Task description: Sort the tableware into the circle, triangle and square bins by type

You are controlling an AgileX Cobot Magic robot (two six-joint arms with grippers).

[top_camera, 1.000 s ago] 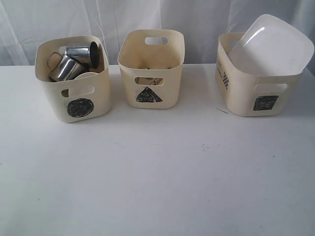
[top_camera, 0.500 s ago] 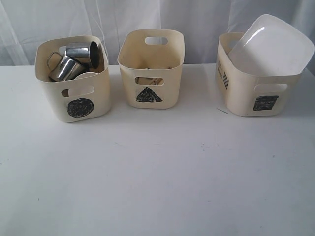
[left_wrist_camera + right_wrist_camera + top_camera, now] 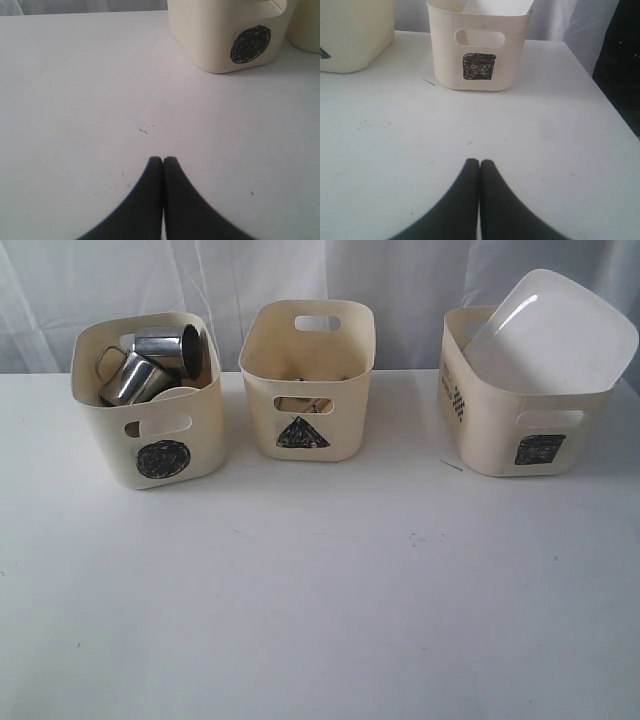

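Three cream bins stand in a row at the back of the white table (image 3: 320, 590). The circle bin (image 3: 150, 405) on the left holds two steel mugs (image 3: 150, 365) and a white bowl rim (image 3: 178, 393). In the middle, the triangle bin (image 3: 308, 380) shows wooden pieces through its handle slot (image 3: 300, 403). The square bin (image 3: 520, 400) on the right holds the large white plate (image 3: 550, 330), tilted and sticking out. My left gripper (image 3: 163, 160) is shut and empty over bare table near the circle bin (image 3: 230, 35). My right gripper (image 3: 479, 162) is shut and empty before the square bin (image 3: 477, 47). Neither arm shows in the exterior view.
A white curtain (image 3: 320, 270) hangs behind the bins. The table's right edge (image 3: 615, 107) runs close to the square bin, with dark space beyond. A thin short sliver (image 3: 452, 465) lies on the table beside that bin.
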